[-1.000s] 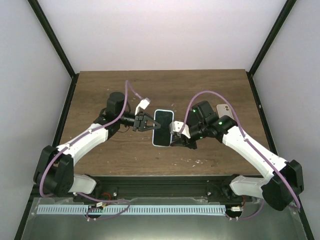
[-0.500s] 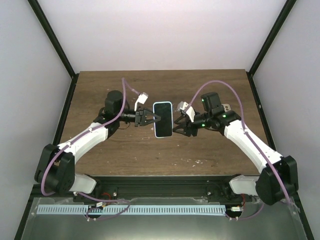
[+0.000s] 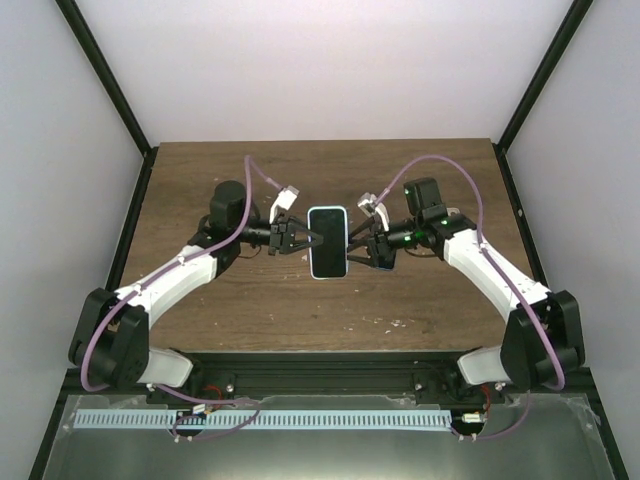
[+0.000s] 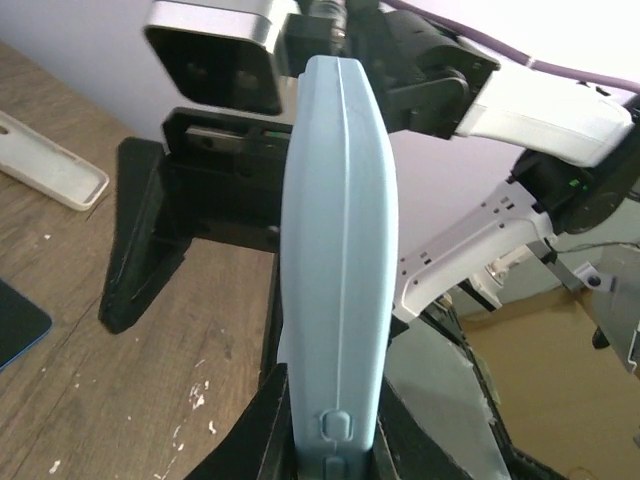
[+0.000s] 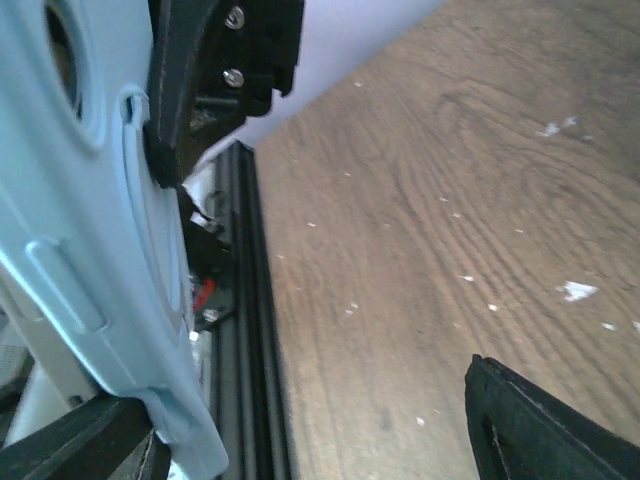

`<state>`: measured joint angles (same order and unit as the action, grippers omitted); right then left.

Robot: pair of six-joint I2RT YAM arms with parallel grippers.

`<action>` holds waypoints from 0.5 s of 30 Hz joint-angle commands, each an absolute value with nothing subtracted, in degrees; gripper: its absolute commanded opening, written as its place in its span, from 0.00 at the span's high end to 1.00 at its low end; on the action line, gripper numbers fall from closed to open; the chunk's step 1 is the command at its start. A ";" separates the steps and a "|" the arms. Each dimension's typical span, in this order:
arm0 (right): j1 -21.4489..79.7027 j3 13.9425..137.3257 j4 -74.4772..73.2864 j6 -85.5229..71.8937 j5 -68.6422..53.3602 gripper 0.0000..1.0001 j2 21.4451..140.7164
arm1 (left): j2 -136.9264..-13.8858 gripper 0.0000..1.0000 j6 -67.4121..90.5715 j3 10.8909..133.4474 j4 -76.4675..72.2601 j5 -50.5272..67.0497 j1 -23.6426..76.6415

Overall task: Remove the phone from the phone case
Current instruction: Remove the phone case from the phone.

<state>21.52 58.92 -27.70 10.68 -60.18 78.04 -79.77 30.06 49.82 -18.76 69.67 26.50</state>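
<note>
The phone (image 3: 327, 243), dark screen up, sits in a light blue phone case (image 4: 340, 250) and hangs above the table's middle. My left gripper (image 3: 299, 240) is shut on the case's left edge; in the left wrist view the case stands edge-on between the left gripper's (image 4: 335, 405) fingers. My right gripper (image 3: 357, 246) is open at the phone's right edge. In the right wrist view the case (image 5: 85, 260) fills the left side, close to one finger (image 5: 85, 440), while the other finger (image 5: 550, 430) stands far off. Nothing lies between the jaws of the right gripper (image 5: 320, 440).
A white case (image 4: 50, 172) lies on the wooden table (image 3: 200, 180) behind the right arm, hidden from the top view. A dark flat thing (image 4: 15, 320) shows at the left wrist view's edge. The table's black front rail (image 5: 245, 330) runs well in front of the held phone.
My right gripper has opened and moved up from the phone's lower right corner to its right edge. The left gripper, still shut on the case, has shifted the phone slightly back.
</note>
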 commanded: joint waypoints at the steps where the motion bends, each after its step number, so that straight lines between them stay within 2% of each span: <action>1: 22.68 63.55 -10.94 4.78 -75.95 0.22 77.90 | -81.98 1.00 33.75 48.85 -20.29 74.14 32.24; 3: 22.88 62.95 -9.41 3.18 -74.70 0.27 78.21 | -82.73 1.00 38.52 47.77 -26.45 73.28 32.70; 6: 23.32 62.77 -9.92 1.50 -70.84 0.42 79.26 | -84.41 1.00 43.42 47.36 -32.10 71.74 33.36; 7: 23.37 62.68 -10.24 0.93 -70.43 0.53 79.55 | -84.84 1.00 44.51 47.42 -32.73 70.93 33.37; 9: 23.42 62.19 -10.90 0.54 -71.29 0.68 79.64 | -85.67 1.00 45.72 47.80 -32.61 69.19 33.34; 13: 23.55 59.15 -10.86 -0.78 -72.26 0.86 77.79 | -85.60 1.00 41.22 49.57 -23.20 61.06 32.80; 15: 23.60 57.47 -11.61 -1.53 -72.28 0.91 76.99 | -84.95 1.00 36.25 50.46 -14.43 54.46 32.56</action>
<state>20.16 57.30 -21.32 0.32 -69.36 79.22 -83.72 40.47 49.17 -29.69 64.95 27.38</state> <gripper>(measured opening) 0.132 0.125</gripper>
